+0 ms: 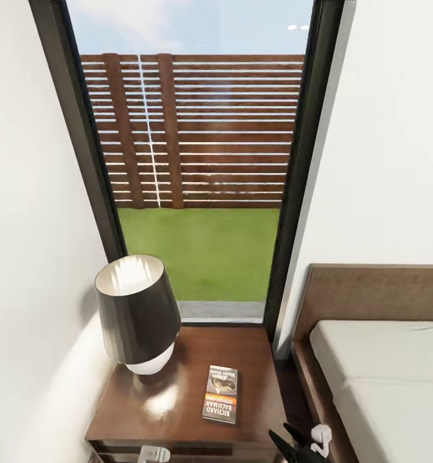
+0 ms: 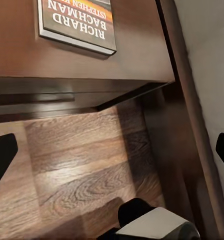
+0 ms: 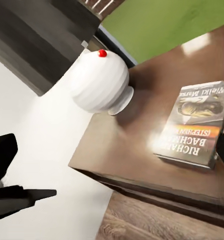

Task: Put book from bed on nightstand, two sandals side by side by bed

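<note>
We note the wall on the left, then the lamp (image 1: 137, 313) standing at the back-left of the nightstand (image 1: 178, 411), near the wall, which leaves the front and right of the top free; its white ribbed base with a red dot shows in the right wrist view (image 3: 99, 82). The book (image 1: 221, 393) lies flat, cover up, on that free part, to the right of the lamp and apart from it, wholly on the top and inside the front edge; we judge the book step done, since it rests on the nightstand and not on the bed (image 1: 383, 366). Behind the nightstand stands the tall black-framed window (image 1: 197, 173) with fence and grass.

The left claw (image 2: 112, 150) looks down past the nightstand's front edge at the wood floor (image 2: 72, 170); its dark fingertips (image 2: 1, 155) sit at opposite borders of its view, well apart, nothing between: open and empty. The right claw (image 3: 116, 170) likewise has its fingertips spread wide with nothing held; it faces the nightstand top with the book just ahead of it.

To the right, the bed's dark frame and headboard lie just beside the nightstand, a narrow strip of floor between; mattress bare where visible. Sandals not seen here; we judge that step remains.
</note>
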`<state>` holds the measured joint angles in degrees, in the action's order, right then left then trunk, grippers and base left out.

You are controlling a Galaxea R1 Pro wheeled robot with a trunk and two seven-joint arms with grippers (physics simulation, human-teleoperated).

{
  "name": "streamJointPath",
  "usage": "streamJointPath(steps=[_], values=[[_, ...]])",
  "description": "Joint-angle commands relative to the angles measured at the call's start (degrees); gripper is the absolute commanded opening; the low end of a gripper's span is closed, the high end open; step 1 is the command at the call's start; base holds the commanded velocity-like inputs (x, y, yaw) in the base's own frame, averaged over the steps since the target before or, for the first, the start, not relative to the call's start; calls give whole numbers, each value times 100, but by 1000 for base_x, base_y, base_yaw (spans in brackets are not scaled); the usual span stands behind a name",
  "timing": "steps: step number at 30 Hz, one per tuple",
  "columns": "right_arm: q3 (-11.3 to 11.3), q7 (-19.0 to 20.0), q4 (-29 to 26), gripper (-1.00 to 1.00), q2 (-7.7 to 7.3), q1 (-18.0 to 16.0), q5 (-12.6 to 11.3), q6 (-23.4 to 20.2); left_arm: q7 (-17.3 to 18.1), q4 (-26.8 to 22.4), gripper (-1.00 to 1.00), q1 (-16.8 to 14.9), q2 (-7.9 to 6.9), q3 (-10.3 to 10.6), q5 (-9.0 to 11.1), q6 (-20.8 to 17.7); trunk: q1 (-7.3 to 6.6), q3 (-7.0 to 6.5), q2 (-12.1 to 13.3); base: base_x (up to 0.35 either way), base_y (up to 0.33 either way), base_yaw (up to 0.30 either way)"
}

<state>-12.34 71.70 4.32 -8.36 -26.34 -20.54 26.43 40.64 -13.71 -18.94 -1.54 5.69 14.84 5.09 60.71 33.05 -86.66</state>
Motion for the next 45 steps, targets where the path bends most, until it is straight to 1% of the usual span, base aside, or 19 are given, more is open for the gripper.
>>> streamJointPath(steps=[1, 3, 5, 7, 15, 17, 18, 20, 21, 22, 28, 29, 33, 35, 37, 38, 41, 42, 45], values=[[-40, 20, 31, 100, -83, 10, 22, 107, 0, 80, 100, -5, -4, 47, 37, 78, -23, -13, 38, 0, 0, 0], [-40, 18, 36, 100, -265, 246, 18, 191, -2, 251, 100, -5, -4, 46, 37, 121, -67, -49, 119, 0, 0, 0], [-38, 14, 35, 100, -350, 452, 17, 219, -3, 375, 100, -5, -8, 46, 37, 167, -111, -85, 199, 0, 0, 0], [-39, 8, 39, 100, -407, 623, 15, 256, -3, 603, 100, -5, -11, 46, 41, 407, -155, -121, 279, 0, 0, 0], [-40, 2, 42, 100, -447, 1002, 11, 516, -3, 1156, 100, -5, -37, 46, 47, 783, -330, -264, 600, 0, 0, 0], [-40, 2, 42, 100, -447, 1033, 12, 545, -3, 1215, 100, -3, -59, 46, 52, 857, -374, -300, 680, 0, 0, 0], [-40, 2, 43, 100, -448, 1176, 14, 559, -3, 1243, 100, 19, -96, 46, 55, 900, -396, -318, 720, 0, 0, 0], [-40, 2, 43, 100, -448, 1253, 15, 562, -7, 1250, 100, 59, -114, 46, 56, 912, -440, -354, 800, 0, 0, 0], [-40, -1, 43, 100, -448, 1324, 14, 565, -164, 1256, 100, 164, -171, 46, 58, 920, -462, -372, 841, 0, 0, 0], [-40, -3, 43, 100, -448, 1330, 14, 565, -268, 1258, 100, 191, -178, 46, 58, 922, -484, -390, 881, 0, 0, 0], [-40, -36, 43, 100, -441, 1381, 15, 577, -713, 1261, 100, 340, -188, 48, 56, 924, -616, -498, 1121, 0, 0, 0], [-40, -46, 43, 100, -440, 1485, 15, 580, -790, 1262, 100, 369, -188, 51, 55, 919, -638, -516, 1161, 0, 0, 0], [-40, -109, 43, 100, -439, 1648, 15, 582, -1047, 1265, 100, 439, -183, 54, 52, 912, -726, -588, 1322, 0, 0, 0], [-40, -320, 43, 100, -436, 1677, 15, 583, -1310, 1264, 100, 512, -177, 54, 46, 908, -770, -623, 1402, 0, 0, 0], [-36, -790, 43, 100, -419, 1690, 15, 580, -1583, 1264, 100, 574, -172, 55, 41, 903, -814, -659, 1482, 0, 0, 0], [-34, -1150, 43, 100, -409, 1693, 15, 578, -1708, 1264, 100, 601, -172, 55, 39, 901, -836, -677, 1522, 0, 0, 0], [-32, -2606, 43, 100, -392, 1698, 20, 544, -2116, 1265, 100, 648, -166, 57, 38, 892, -902, -731, 1643, 0, 0, 0], [-32, -2973, 43, 100, -390, 1700, 21, 530, -2247, 1265, 100, 665, -165, 59, 37, 888, -923, -749, 1683, 0, 0, 0], [-31, -3440, 47, 100, -387, 1698, 23, 512, -2569, 1265, 100, 723, -159, 62, 37, 882, -989, -803, 1803, 0, 0, 0]])
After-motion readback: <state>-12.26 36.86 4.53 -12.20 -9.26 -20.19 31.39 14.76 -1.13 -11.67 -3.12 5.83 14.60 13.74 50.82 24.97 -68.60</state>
